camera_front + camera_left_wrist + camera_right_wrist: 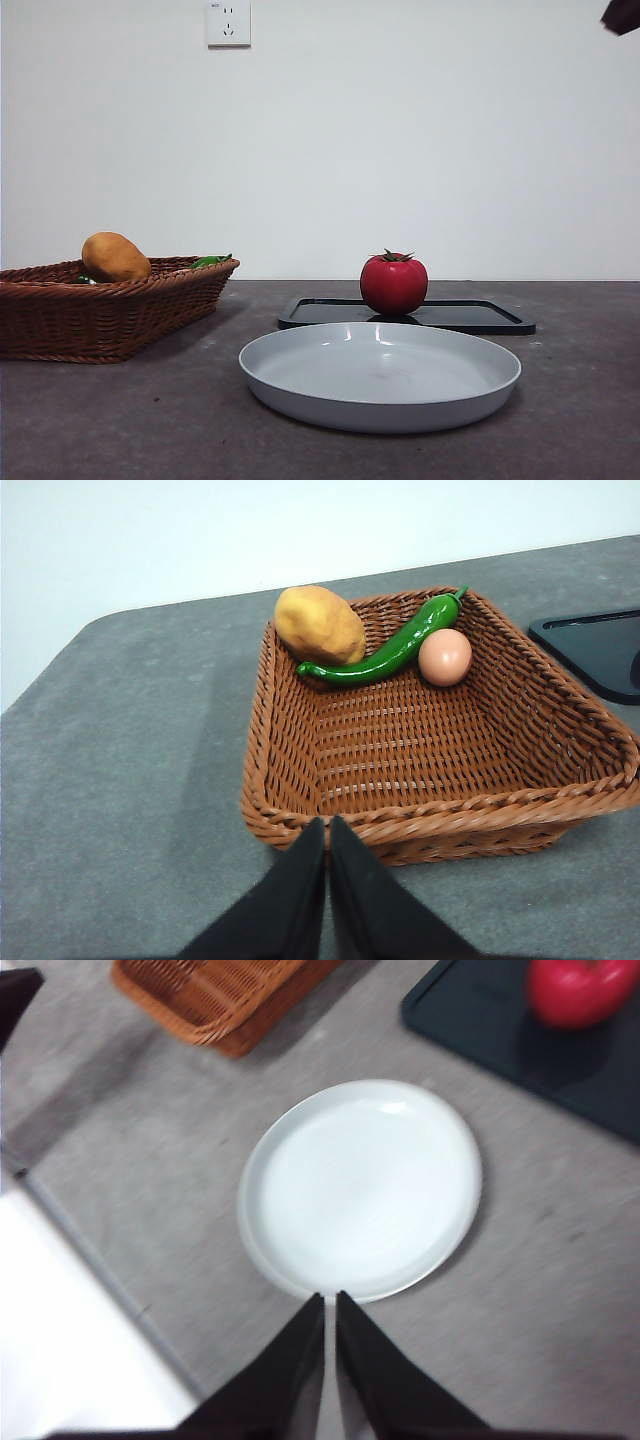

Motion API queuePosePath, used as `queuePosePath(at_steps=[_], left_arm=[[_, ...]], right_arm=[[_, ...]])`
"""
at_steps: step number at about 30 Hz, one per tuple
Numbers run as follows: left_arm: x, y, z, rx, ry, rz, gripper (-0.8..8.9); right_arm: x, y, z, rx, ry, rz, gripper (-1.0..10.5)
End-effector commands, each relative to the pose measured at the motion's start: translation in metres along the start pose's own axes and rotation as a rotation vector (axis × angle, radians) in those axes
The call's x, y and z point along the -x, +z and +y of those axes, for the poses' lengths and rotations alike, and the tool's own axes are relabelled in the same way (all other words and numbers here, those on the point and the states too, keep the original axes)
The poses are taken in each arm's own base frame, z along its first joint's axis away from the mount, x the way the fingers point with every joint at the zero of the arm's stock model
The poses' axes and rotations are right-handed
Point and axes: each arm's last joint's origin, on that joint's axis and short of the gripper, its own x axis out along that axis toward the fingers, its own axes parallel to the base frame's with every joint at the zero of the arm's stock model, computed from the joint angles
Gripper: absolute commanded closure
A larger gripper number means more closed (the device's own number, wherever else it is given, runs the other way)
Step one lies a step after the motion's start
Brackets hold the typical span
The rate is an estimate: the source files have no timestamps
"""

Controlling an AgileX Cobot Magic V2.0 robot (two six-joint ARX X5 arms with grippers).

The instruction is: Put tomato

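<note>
The red tomato (393, 284) with a green stem stands on a flat black tray (480, 317) at the back of the table; the right wrist view shows it too (582, 988). A pale grey plate (380, 375) lies empty in front of the tray and shows in the right wrist view (360, 1188). My right gripper (329, 1300) is shut and empty, high up, to the right of the plate. My left gripper (327, 825) is shut and empty, in front of the near rim of the wicker basket (440, 810). One arm shows only as a dark tip at the top right corner (622, 14).
The brown wicker basket (100, 310) stands at the left and holds an orange-yellow oval potato (319, 625), a green pepper (395, 650) and an egg (445, 656). A wall socket (228, 22) is on the white wall. The table's edge shows in the right wrist view (90, 1260).
</note>
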Motion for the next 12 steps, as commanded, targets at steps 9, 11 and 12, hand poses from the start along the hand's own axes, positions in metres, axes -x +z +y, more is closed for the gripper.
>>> queuePosePath(at_steps=[9,11,12], left_arm=[[-0.002,-0.007,-0.001,0.006,-0.002,0.028,8.06],[-0.002,-0.007,-0.001,0.006,-0.002,0.028,8.06],[-0.002,-0.007,-0.001,0.006,-0.002,0.027,8.06]], right_arm=[[0.024,-0.026,-0.016,0.112,-0.258,-0.430,9.4],[0.018,-0.040,-0.021,0.130,-0.299,-0.495,9.4],[0.015,-0.045,-0.023,0.136,-0.317,-0.518,9.4]])
